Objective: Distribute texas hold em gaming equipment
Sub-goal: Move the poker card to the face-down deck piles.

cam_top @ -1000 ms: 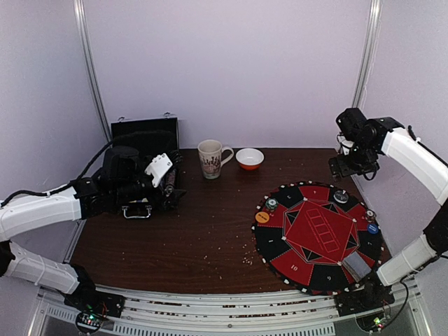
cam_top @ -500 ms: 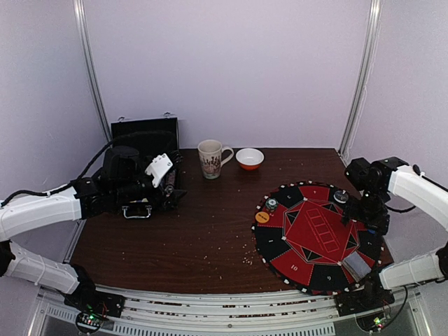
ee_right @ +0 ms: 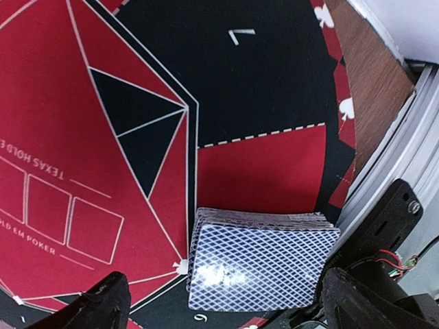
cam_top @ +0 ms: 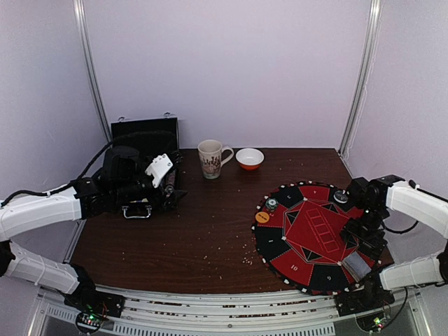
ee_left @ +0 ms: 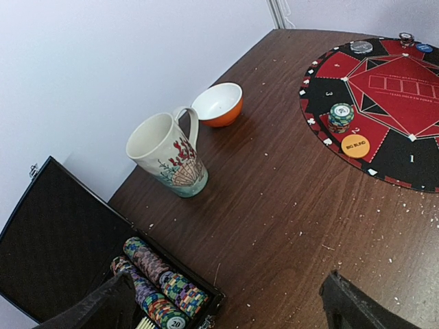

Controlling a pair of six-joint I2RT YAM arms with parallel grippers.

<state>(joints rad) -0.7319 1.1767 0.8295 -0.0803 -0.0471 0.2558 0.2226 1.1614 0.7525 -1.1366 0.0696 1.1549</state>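
Note:
A round red-and-black poker mat (cam_top: 308, 245) lies at the right. On it sit an orange disc (cam_top: 262, 217) (ee_left: 355, 145), a green-white chip stack (cam_top: 271, 204) (ee_left: 340, 115), a dark chip (cam_top: 341, 197) (ee_left: 361, 46) and a blue chip (ee_left: 423, 48). A deck of cards (cam_top: 358, 264) (ee_right: 257, 264) with a blue-grey lattice back rests on the mat's near right edge. My right gripper (cam_top: 364, 238) (ee_right: 226, 305) hangs open just above it, one finger on each side. My left gripper (cam_top: 164, 183) (ee_left: 226, 312) is open and empty beside the open black case (cam_top: 143, 136), which holds rows of chips (ee_left: 161, 288).
A patterned mug (cam_top: 211, 159) (ee_left: 164, 154) and an orange-and-white bowl (cam_top: 249, 158) (ee_left: 219, 104) stand at the back middle. Small crumbs dot the brown table (cam_top: 203, 238). The table's near right edge and metal rail (ee_right: 405, 151) lie right beside the deck.
My right arm has swung down from high at the back right to just over the deck at the mat's near right. The left arm has not moved.

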